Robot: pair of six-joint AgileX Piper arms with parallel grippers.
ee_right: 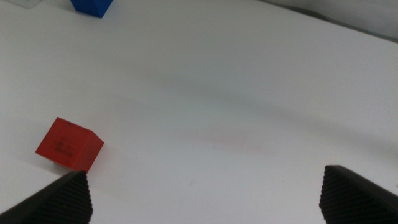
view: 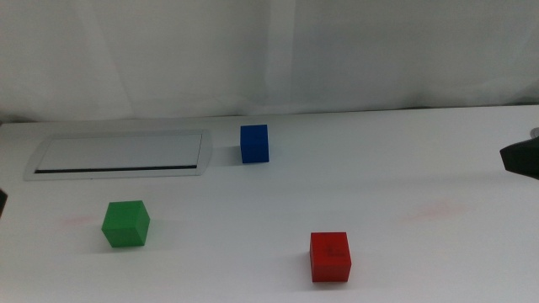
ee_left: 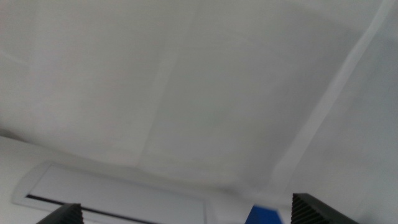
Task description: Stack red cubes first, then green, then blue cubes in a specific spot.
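The red cube (view: 330, 257) sits on the white table at the front, right of centre. The green cube (view: 126, 224) sits at the front left. The blue cube (view: 254, 143) sits further back, near the middle. All three are apart from each other. My right gripper (view: 522, 158) is at the right edge of the table, well away from the cubes. Its wrist view shows it open and empty (ee_right: 204, 177), with the red cube (ee_right: 68, 145) ahead of one jaw. My left gripper (ee_left: 186, 205) is open and empty, raised, and sees only a sliver of the blue cube (ee_left: 264, 215).
A flat silver-framed panel (view: 118, 154) with a dark slot lies at the back left, just left of the blue cube. It also shows in the left wrist view (ee_left: 112, 193). A white curtain closes off the back of the table.
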